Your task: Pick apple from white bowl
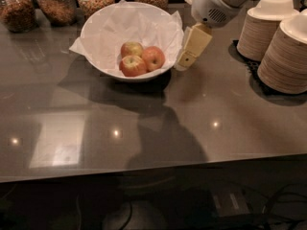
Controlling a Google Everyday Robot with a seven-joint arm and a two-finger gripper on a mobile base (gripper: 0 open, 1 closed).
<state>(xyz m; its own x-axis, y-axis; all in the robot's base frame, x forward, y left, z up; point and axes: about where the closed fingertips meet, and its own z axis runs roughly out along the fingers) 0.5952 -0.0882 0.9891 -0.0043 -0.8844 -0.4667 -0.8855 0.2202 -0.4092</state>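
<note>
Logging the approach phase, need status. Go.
Gripper hangs just right of the white bowl, outside its rim. Apple in bowl, not grasped. Paler apple and orange-red apple crowd it; rim lies between.

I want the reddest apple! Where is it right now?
In the camera view, the reddest apple sits in the white bowl, right of the other two apples, with the gripper just outside the bowl's right rim.

Red apple (pixel 133 66) frontmost in paper-lined white bowl (pixel 140 77), claw (pixel 183 63) just beside rim
</note>
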